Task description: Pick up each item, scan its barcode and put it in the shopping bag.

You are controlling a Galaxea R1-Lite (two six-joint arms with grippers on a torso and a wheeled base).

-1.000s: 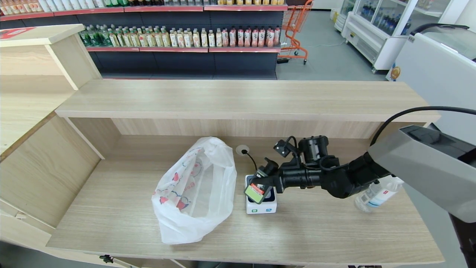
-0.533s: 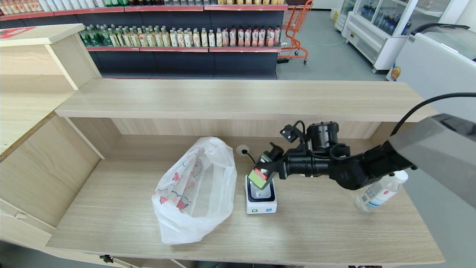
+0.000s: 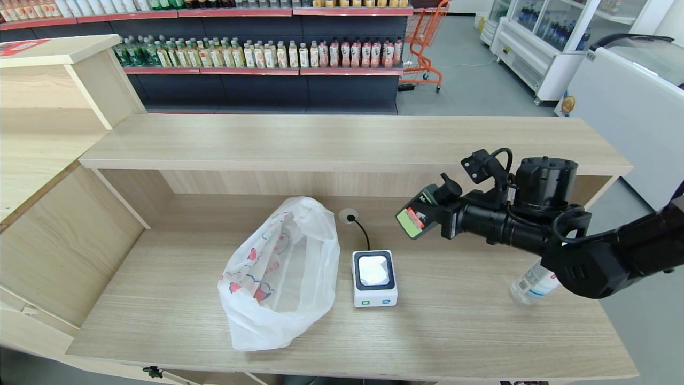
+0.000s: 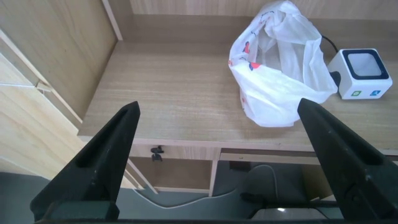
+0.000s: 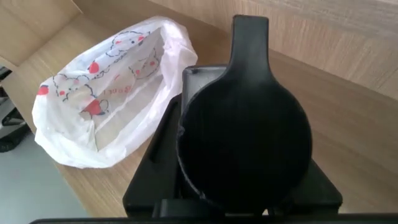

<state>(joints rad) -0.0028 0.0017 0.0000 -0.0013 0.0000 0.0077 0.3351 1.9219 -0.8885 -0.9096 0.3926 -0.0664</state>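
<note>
A small green and red packet (image 3: 412, 222) hangs in the air above the counter, with my right gripper (image 3: 423, 215) shut on it. It is up and to the right of the white scanner (image 3: 374, 278), whose glass top faces up. The white shopping bag (image 3: 278, 272) with red cartoon prints lies open to the left of the scanner. In the left wrist view my left gripper (image 4: 217, 146) stands open, off the counter's front edge, with the shopping bag (image 4: 280, 68) and the scanner (image 4: 364, 71) beyond it. The right wrist view has the shopping bag (image 5: 106, 93) at the upper left.
A clear water bottle (image 3: 533, 282) with a blue label stands on the wooden counter (image 3: 454, 331) at the right, partly behind my right arm. A raised shelf (image 3: 342, 141) runs along the counter's back. The scanner's cable (image 3: 362, 231) goes into a hole there.
My right gripper has lifted the packet off the scanner and carried it up and to the right, away from the bag. The scanner's top is now uncovered.
</note>
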